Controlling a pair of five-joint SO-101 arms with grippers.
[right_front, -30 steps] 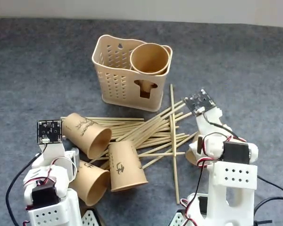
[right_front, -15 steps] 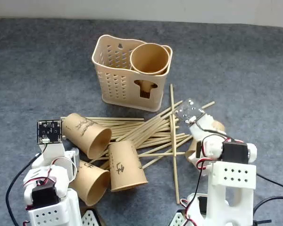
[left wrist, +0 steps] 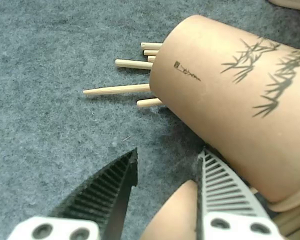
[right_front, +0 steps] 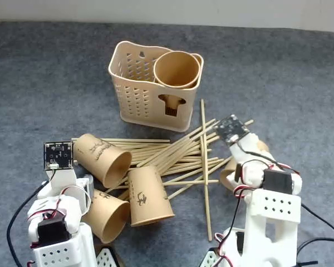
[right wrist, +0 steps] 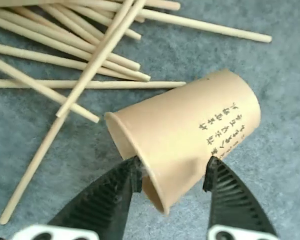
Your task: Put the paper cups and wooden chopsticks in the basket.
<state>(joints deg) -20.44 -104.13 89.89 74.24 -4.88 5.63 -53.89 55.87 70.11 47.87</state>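
The left tool (left wrist: 168, 154) is partly open and holds nothing, just beside a tipped cup (left wrist: 240, 100). The chopsticks (right_front: 172, 153) lie in a heap near the basket (right_front: 134, 83), which has one cup (right_front: 177, 68) inside. The right tool (right wrist: 173, 162) is open over a paper cup (right wrist: 190, 130), near its rim. I think it should grip next, gently. The desk (right_front: 44, 72) is grey and fuzzy, with a pale wall (right_front: 156, 8) behind.

Near the table's (right_front: 50, 72) far edge, basket (right_front: 136, 94), with one cup (right_front: 177, 69) in it. Before it, mid-table, chopsticks (right_front: 178, 156) heaped crosswise. Over their left ends, toward the front edge, three cups (right_front: 147, 196) on their sides. At their right end, fourth cup (right wrist: 190, 132).
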